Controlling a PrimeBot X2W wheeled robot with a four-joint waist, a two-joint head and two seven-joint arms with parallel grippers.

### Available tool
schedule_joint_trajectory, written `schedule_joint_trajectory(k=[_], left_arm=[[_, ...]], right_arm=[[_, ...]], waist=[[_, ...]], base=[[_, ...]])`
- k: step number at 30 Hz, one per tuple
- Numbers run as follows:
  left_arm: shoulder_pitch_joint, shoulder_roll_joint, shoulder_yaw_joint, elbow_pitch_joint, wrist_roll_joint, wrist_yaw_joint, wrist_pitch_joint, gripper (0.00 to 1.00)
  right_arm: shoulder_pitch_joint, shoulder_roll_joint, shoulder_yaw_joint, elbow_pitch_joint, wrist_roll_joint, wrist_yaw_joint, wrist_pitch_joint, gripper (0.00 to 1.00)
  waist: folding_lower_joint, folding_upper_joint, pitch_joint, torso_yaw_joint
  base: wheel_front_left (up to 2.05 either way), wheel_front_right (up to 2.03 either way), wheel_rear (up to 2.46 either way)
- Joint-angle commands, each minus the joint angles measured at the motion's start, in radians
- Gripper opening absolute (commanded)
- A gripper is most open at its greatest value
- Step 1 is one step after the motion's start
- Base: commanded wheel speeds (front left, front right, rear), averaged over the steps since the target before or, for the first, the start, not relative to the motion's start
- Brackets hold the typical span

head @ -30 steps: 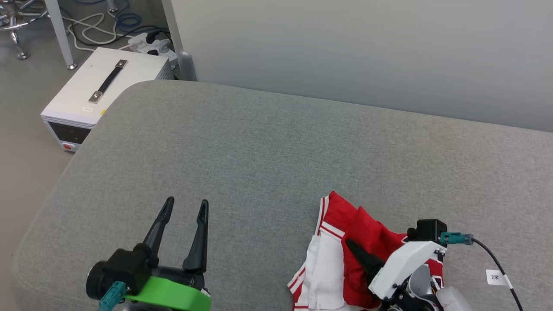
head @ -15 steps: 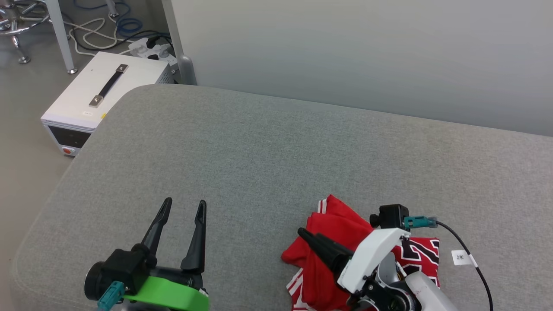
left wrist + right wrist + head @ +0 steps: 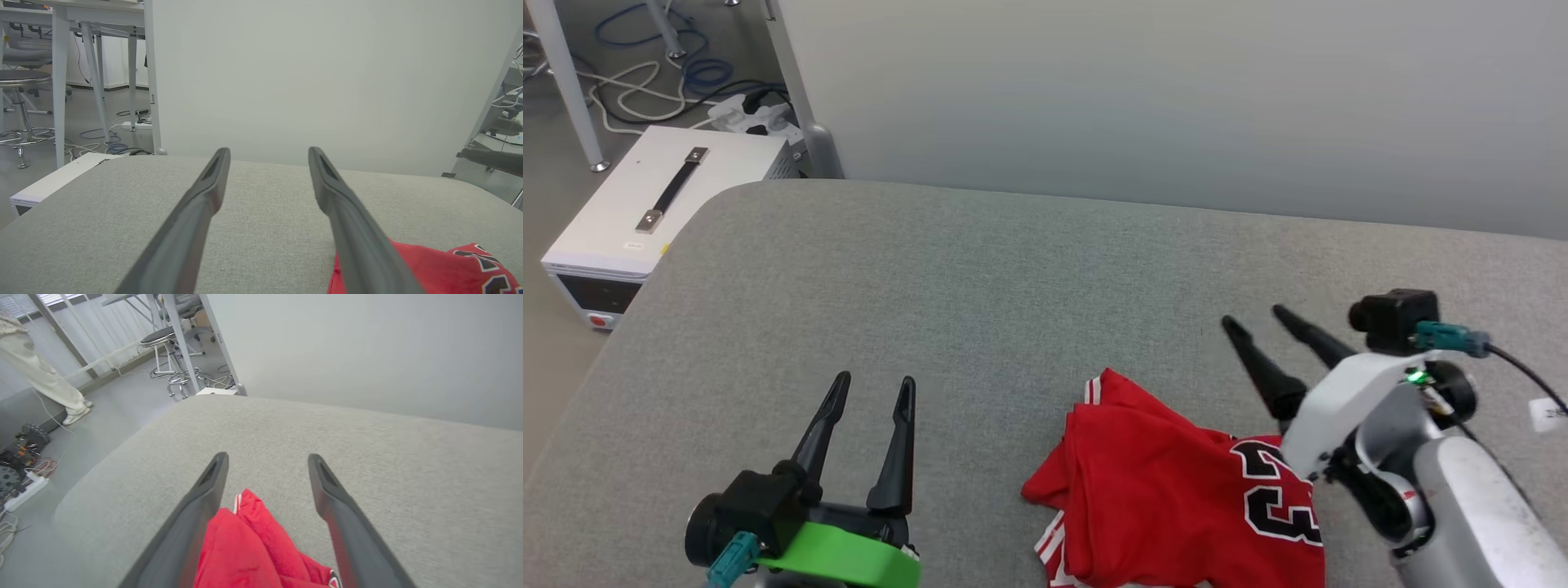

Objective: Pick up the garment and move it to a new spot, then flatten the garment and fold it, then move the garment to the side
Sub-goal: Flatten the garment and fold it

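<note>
Grey fabric surface [image 3: 980,269], pale wall [image 3: 1135,98], crumpled garment [image 3: 1160,490]; left fingers [image 3: 822,429], right fingers [image 3: 1258,365] apart, empty.

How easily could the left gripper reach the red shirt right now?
Probably yes. The left gripper is open, and bare grey cushion lies between it and the garment crumpled to its right. The right gripper, open, sits beyond the garment, out of the way.

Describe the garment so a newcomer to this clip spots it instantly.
Start at the broad grey cushion before the pale wall. On its near right part lies a crumpled garment. It is the one bright red thing there, with black-and-white numerals.
</note>
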Motion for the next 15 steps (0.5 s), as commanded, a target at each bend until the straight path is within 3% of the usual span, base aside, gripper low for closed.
schedule_joint_trajectory(k=[1, 7, 15], left_arm=[[-0.013, -0.003, 0.0, -0.005, -0.01, -0.003, -0.006, 1.0], [-0.025, -0.006, -0.012, -0.003, -0.02, -0.003, -0.006, 1.0], [-0.029, -0.009, -0.026, 0.004, -0.035, -0.003, -0.006, 1.0]], right_arm=[[0.011, -0.027, -0.017, -0.026, -0.045, -0.001, -0.027, 1.0], [0.078, -0.087, -0.121, -0.109, -0.184, -0.001, -0.159, 1.0], [0.219, -0.026, -0.289, -0.166, -0.265, -0.001, -0.319, 1.0]], waist=[[0.0, 0.0, 0.012, -0.018], [0.0, 0.0, 0.032, -0.05], [0.0, 0.0, 0.05, -0.079]], base=[[0.0, 0.0, 0.0], [0.0, 0.0, 0.0], [0.0, 0.0, 0.0]])
